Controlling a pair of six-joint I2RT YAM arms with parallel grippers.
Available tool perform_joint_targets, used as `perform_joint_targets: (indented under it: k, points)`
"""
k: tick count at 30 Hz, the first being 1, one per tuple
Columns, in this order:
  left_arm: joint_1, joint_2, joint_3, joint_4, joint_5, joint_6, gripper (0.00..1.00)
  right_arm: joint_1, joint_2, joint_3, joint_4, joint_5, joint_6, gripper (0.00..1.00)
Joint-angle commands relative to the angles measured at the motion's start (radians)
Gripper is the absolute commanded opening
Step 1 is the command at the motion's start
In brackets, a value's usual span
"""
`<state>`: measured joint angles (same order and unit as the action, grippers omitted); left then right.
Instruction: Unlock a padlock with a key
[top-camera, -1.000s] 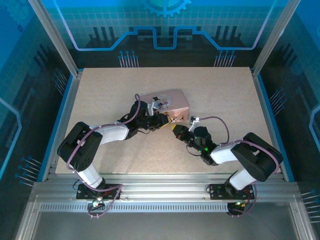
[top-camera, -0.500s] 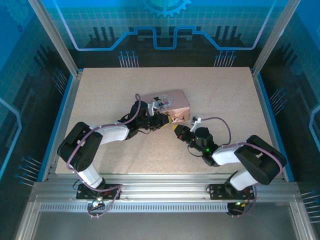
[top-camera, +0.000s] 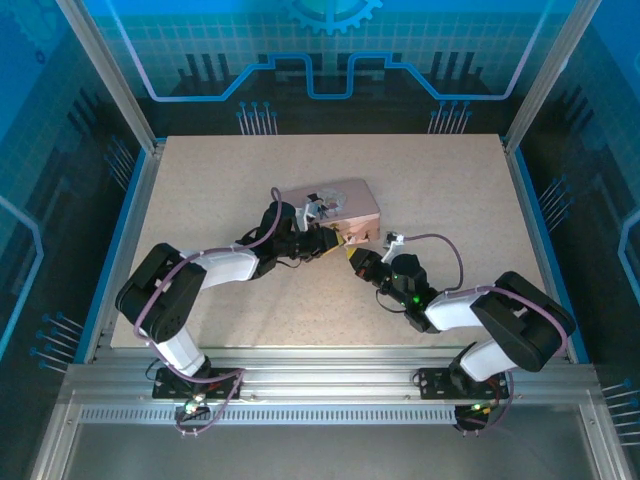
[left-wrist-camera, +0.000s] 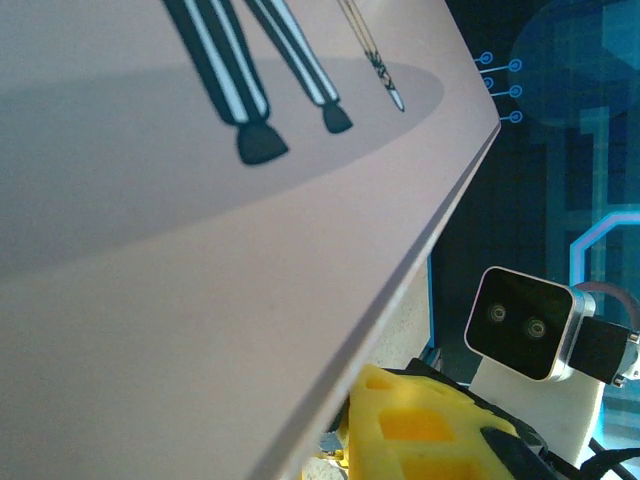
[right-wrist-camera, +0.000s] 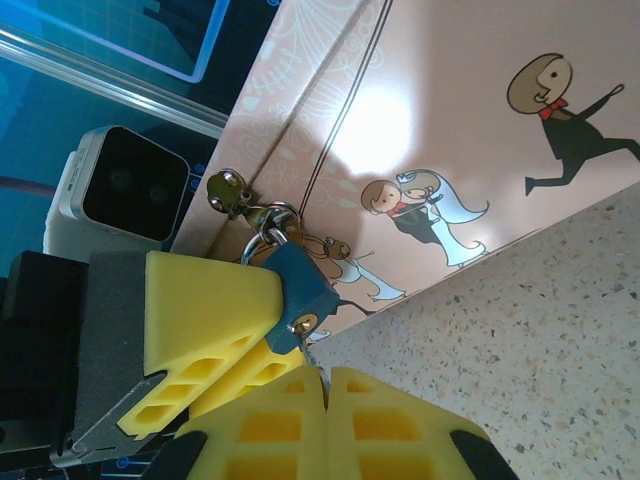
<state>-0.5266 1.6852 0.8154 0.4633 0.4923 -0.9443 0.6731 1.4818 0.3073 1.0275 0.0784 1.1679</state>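
Note:
The pink box (top-camera: 335, 205) lies mid-table, its cartoon-couple front (right-wrist-camera: 480, 130) facing my right wrist camera. A small dark blue padlock (right-wrist-camera: 300, 285) hangs from the brass clasp (right-wrist-camera: 232, 192) on the box front. My left gripper (top-camera: 325, 243) reaches in from the left, and its yellow fingers (right-wrist-camera: 200, 310) are clamped on the padlock body. My right gripper (right-wrist-camera: 325, 375) is shut on a thin silvery key (right-wrist-camera: 318, 350), whose tip sits at the brass keyhole (right-wrist-camera: 305, 322) in the padlock's underside. In the left wrist view the box lid (left-wrist-camera: 200, 250) is very close above a yellow finger (left-wrist-camera: 420, 430).
Speckled tabletop (top-camera: 430, 190) lies open around the box on all sides. The right wrist's camera (left-wrist-camera: 520, 325) sits close by in the left wrist view. Metal frame posts (top-camera: 110, 80) and blue panels enclose the table.
The right arm has edged slightly toward the box front, with its elbow shifting a little right. The left arm and the box have stayed put.

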Motion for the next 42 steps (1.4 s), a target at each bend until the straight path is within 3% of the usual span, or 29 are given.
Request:
perform_joint_targets:
  k: [1,26,33,42]
  points:
    - [-0.007,0.011,-0.01,0.069,0.055,-0.022,0.16,-0.01,0.016,0.031,0.08,0.002,0.005,0.0]
    - [-0.007,0.012,-0.025,0.18,0.115,-0.059,0.15,-0.115,0.24,0.092,0.339,-0.189,0.293,0.0]
    - [-0.007,0.01,-0.023,0.189,0.129,-0.064,0.15,-0.168,0.264,0.126,0.314,-0.295,0.285,0.0]
    - [-0.007,0.012,-0.028,0.211,0.134,-0.072,0.15,-0.196,0.364,0.171,0.394,-0.402,0.401,0.0]
